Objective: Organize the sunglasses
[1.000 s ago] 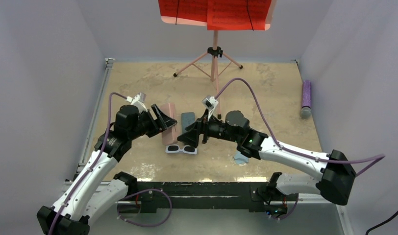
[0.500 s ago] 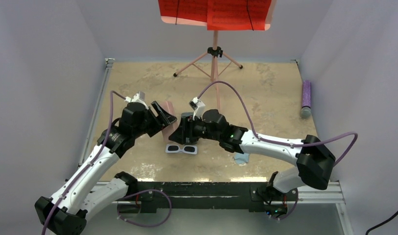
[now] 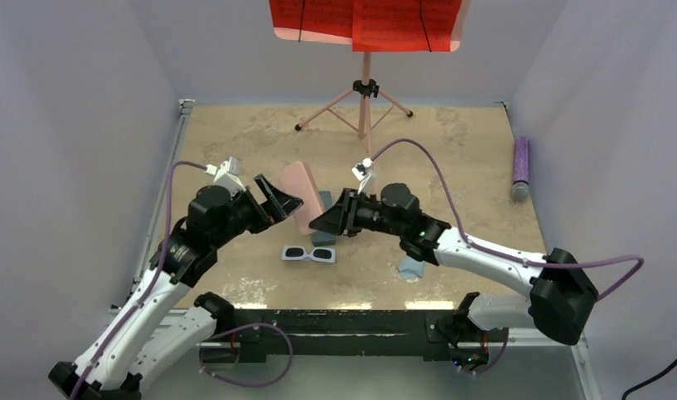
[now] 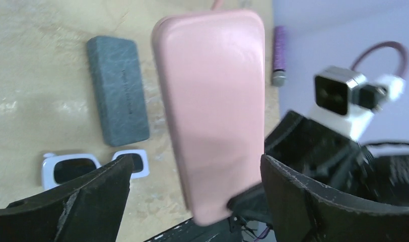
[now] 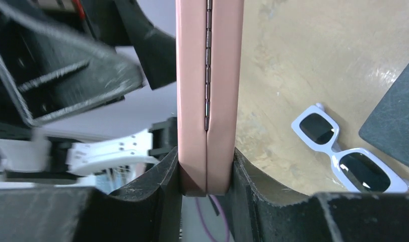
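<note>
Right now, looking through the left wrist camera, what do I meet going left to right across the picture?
White sunglasses → pink case → purple tube → right arm's camera.

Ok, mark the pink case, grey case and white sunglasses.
pink case [image 4: 212, 101], left wrist view, middle of broad face
grey case [image 4: 118, 91], left wrist view, centre of lid
white sunglasses [image 3: 309, 254], top view, bridge between lenses

**Top view:** high behind the black base rail [image 3: 343, 325], looking down and forward across the table [image 3: 452, 167].

**Left wrist view:** close behind the left gripper [image 4: 195, 164], facing the broad side of the pink case [image 4: 210, 101] ahead of its fingers.

**Right wrist view:** tight behind the right gripper [image 5: 205, 161], sighting that case edge-on between its fingers.

**Shared by all three views:** the case and the white sunglasses [image 5: 343, 148].
</note>
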### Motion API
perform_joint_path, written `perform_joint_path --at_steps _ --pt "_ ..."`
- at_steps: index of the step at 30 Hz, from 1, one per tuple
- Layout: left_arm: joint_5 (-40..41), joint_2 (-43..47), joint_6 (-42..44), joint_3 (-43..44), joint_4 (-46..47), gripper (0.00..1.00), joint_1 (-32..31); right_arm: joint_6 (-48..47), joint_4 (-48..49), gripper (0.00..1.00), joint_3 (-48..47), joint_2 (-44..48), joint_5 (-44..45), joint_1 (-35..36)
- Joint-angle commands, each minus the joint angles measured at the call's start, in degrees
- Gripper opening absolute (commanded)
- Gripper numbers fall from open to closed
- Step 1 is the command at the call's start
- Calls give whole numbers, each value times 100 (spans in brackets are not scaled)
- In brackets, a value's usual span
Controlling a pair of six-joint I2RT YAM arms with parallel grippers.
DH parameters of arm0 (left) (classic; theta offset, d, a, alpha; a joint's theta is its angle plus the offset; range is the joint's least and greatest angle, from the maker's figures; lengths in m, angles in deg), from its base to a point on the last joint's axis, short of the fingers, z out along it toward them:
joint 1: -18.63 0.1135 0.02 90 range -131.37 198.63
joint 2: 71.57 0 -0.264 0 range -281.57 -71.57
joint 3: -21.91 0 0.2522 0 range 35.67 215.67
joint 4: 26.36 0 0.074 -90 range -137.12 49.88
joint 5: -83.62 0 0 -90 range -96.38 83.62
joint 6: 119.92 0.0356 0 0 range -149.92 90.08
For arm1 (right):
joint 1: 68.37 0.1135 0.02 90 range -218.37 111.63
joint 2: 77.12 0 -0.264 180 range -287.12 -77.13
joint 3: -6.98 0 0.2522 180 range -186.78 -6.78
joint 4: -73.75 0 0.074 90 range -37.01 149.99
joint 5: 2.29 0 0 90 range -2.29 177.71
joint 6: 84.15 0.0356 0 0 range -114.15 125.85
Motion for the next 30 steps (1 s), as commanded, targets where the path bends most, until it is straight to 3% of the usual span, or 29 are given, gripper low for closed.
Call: perform_joint_path --at_steps 1,4,8,13,14,15,18,19,21,23,26,30 --pt "-461 780 298 -414 954 100 -30 916 1251 10 284 475 -1558 -703" --pt "-801 964 314 -585 1451 100 -30 1280 1699 10 311 489 -2547 -849" --pt "-625 976 183 -544 1511 100 -23 1794 2468 10 395 495 -3315 -846" --pt "-846 1000 57 -714 2183 99 -23 2117 2896 11 509 527 -3696 -847" --pt "-832 998 47 -725 2226 93 -21 2144 2953 12 512 543 -3763 -845" --pt "-823 1008 -18 -768 2316 50 -23 2011 2682 14 461 603 -3818 -850" --pt "-794 1019 -92 -750 2270 0 -23 1431 1963 19 360 658 -3600 -847" --pt "-748 1003 -102 -718 2173 0 -23 1204 1678 24 321 691 -3451 -843" --pt "-608 924 -118 -594 1858 0 -23 646 948 50 200 817 -3054 -841" --pt "-355 771 -150 -393 1330 0 -23 -33 -14 65 -15 956 -2476 -840" --pt "76 398 -210 -29 444 0 -23 -1024 -1299 74 -360 1099 -1655 -843" --pt "110 -135 -284 216 11 0 -23 -2410 -1703 79 -616 1117 -727 -603"
